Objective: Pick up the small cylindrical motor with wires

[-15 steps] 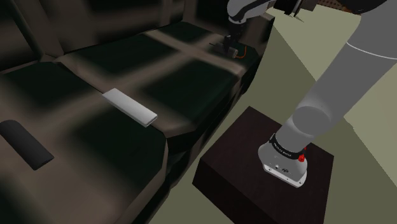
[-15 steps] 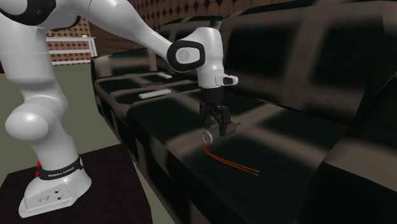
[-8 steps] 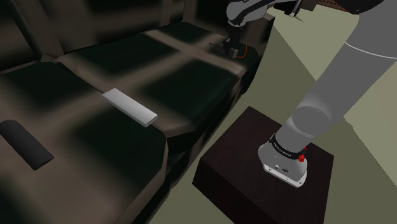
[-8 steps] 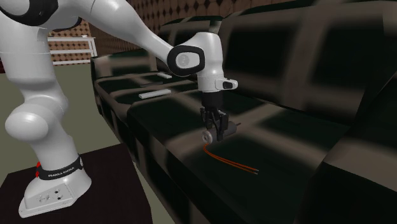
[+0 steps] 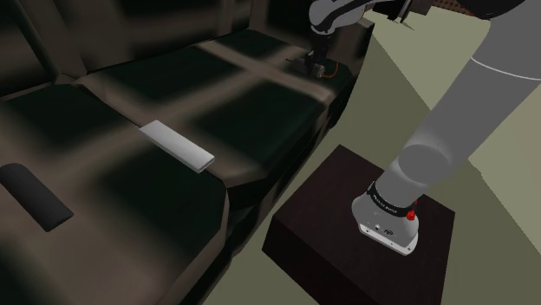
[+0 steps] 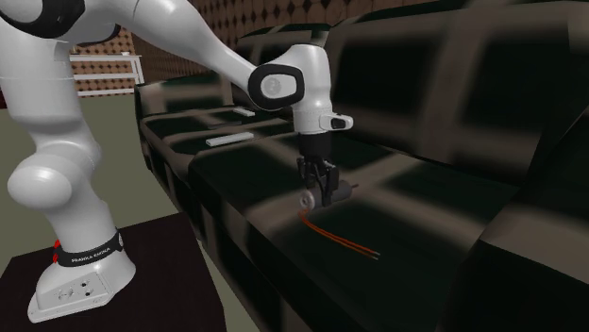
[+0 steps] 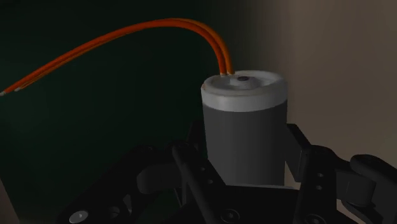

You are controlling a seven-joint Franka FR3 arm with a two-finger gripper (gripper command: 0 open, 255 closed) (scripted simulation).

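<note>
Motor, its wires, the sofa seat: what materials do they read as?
Motor: dark grey matte body, paler grey end cap, smooth; metal or plastic, the look leaves it open.
Wires: orange, slight gloss, thin and bending freely, probably plastic insulation.
Sofa seat: dark, soft sheen over padded cushions, looks like woven fabric.

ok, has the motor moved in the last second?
Yes, slightly: the grey, white-capped cylindrical motor, clasped in the black tool, dragged its orange wires' end toward the second exterior view's left across the dark sofa seat.
</note>
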